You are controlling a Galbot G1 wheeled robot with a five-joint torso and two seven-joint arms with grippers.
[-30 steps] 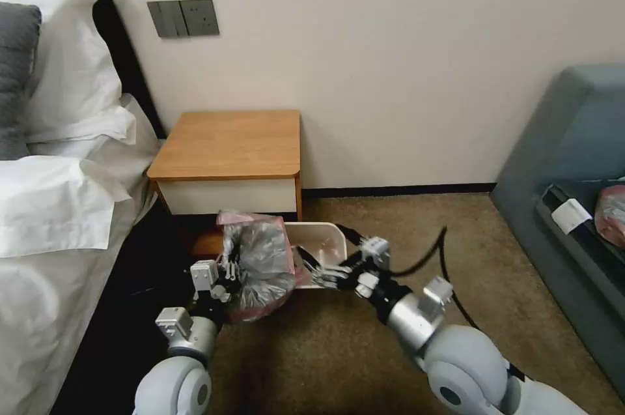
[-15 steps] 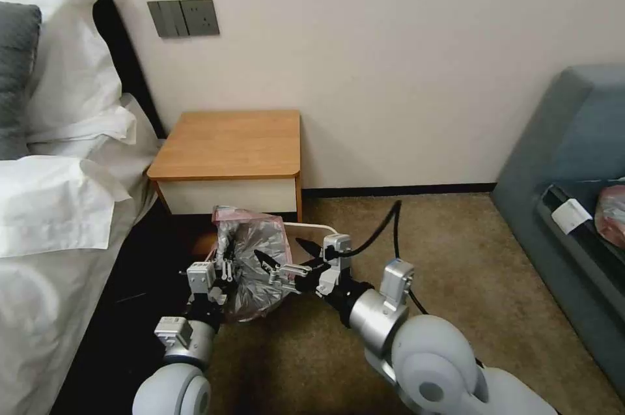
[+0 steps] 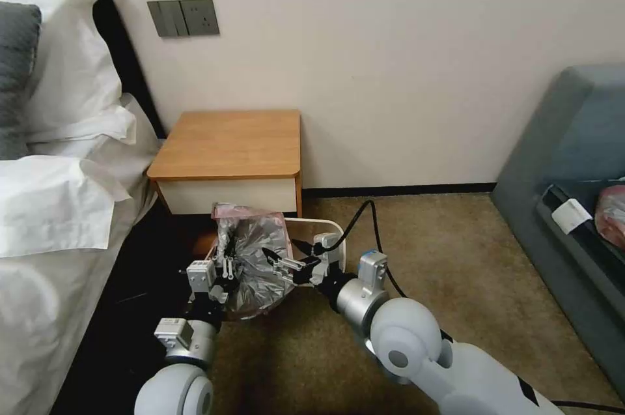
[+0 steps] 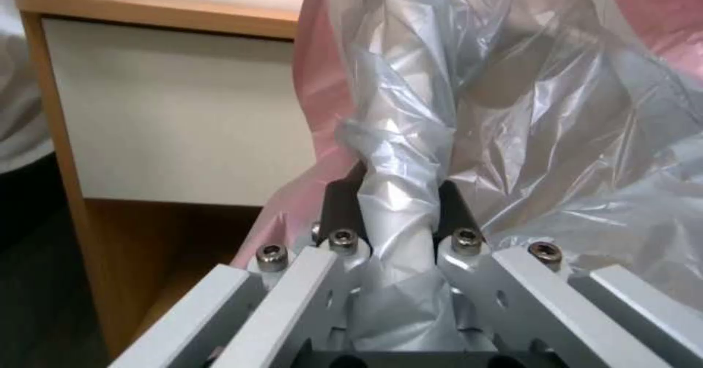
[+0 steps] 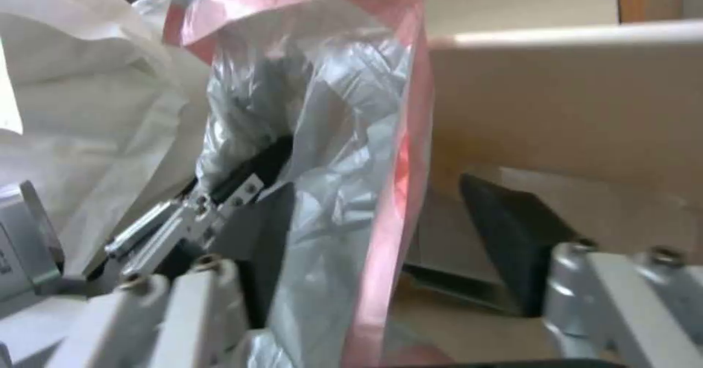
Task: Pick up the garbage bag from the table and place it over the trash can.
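Note:
The garbage bag (image 3: 250, 252) is crinkly grey plastic with a pinkish-red rim band, hanging in front of the table (image 3: 228, 141), just left of the trash can (image 3: 327, 225). My left gripper (image 3: 226, 260) is shut on a bunched fold of the garbage bag (image 4: 399, 203). My right gripper (image 3: 281, 253) is open at the bag's right edge, over the beige trash can. In the right wrist view the bag's pink band (image 5: 388, 219) runs between the open jaws of my right gripper (image 5: 381, 208), with the trash can wall (image 5: 571, 99) behind and my left gripper (image 5: 219, 192) farther off.
A bed with white linen (image 3: 58, 206) lies close on the left. A grey-blue sofa (image 3: 573, 161) stands on the right, with open brown carpet (image 3: 423, 239) between it and the bin. The wall is right behind the table.
My right arm has swung left from over the bin to the bag's right edge, with its jaws open. The left gripper has kept its hold, and the bag has barely shifted.

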